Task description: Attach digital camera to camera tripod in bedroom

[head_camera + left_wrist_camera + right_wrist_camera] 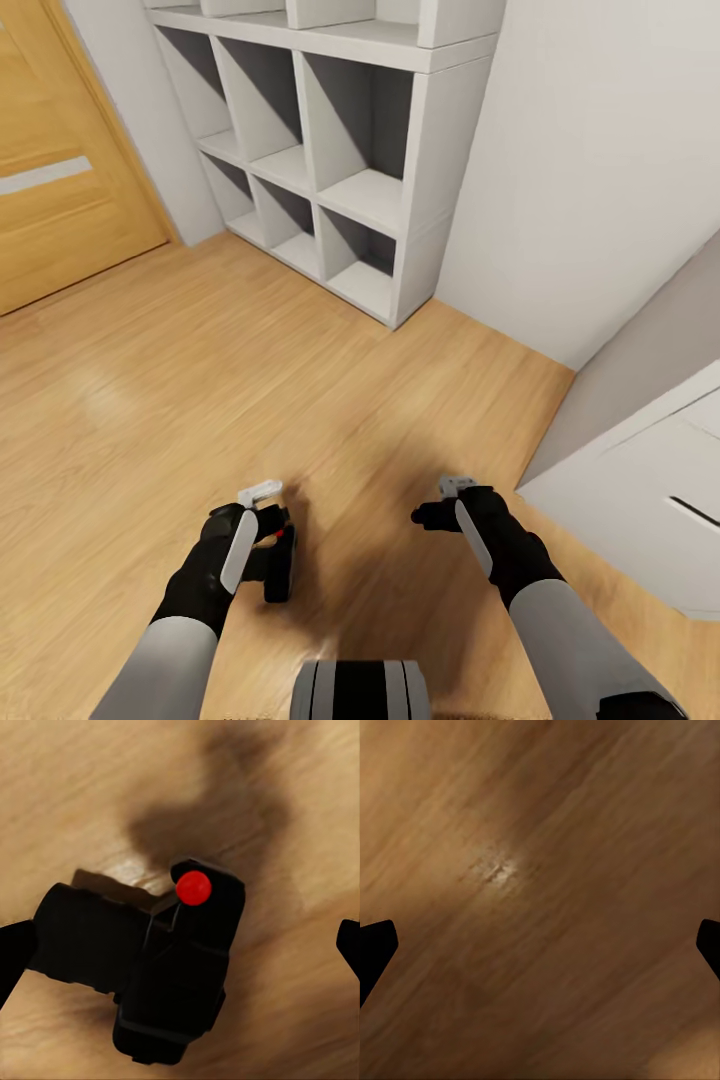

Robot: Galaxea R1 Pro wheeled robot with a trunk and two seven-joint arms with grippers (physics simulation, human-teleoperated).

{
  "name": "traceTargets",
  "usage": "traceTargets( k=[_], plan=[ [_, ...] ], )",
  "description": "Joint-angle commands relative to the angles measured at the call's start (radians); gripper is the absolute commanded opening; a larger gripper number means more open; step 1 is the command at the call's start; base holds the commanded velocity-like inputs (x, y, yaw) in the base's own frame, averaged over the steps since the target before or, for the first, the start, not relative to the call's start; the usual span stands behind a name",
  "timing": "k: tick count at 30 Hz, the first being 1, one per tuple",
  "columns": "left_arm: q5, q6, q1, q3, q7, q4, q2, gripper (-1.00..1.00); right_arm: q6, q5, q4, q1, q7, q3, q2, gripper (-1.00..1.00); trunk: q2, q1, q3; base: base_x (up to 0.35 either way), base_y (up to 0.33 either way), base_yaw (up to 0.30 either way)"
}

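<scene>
Lower left of the head view, the left hand (262, 540) is open above the camera (272, 560); right hand (440, 505) open, empty, above the floor (200, 380).

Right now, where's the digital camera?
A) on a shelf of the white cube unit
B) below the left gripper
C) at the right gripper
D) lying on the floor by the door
B: the digital camera, red button visible, sits below the open jaws of the left gripper; the right gripper has nothing between its jaws, just wood floor.
</scene>
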Motion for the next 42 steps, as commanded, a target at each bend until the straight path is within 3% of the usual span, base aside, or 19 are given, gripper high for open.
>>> traceTargets(
  k=[1,12,42],
  plan=[
    [0.011,0.003,0.000,0.002,0.007,-0.001,-0.001,1.00,0.004,-0.006,-0.001,0.000,-0.002,0.001,0.000,1.00,-0.001,0.000,-0.005,0.000,0.000,0.000],
    [0.011,0.006,0.000,0.001,0.008,0.002,-0.001,1.00,0.004,-0.004,-0.001,0.000,-0.002,0.001,0.000,1.00,-0.003,0.005,-0.047,0.000,0.000,0.000],
    [0.009,0.007,0.000,0.000,0.008,0.001,-0.002,1.00,-0.016,-0.007,0.000,0.000,-0.002,0.001,0.000,1.00,-0.003,0.005,-0.047,-0.039,0.010,0.000]
  ],
)
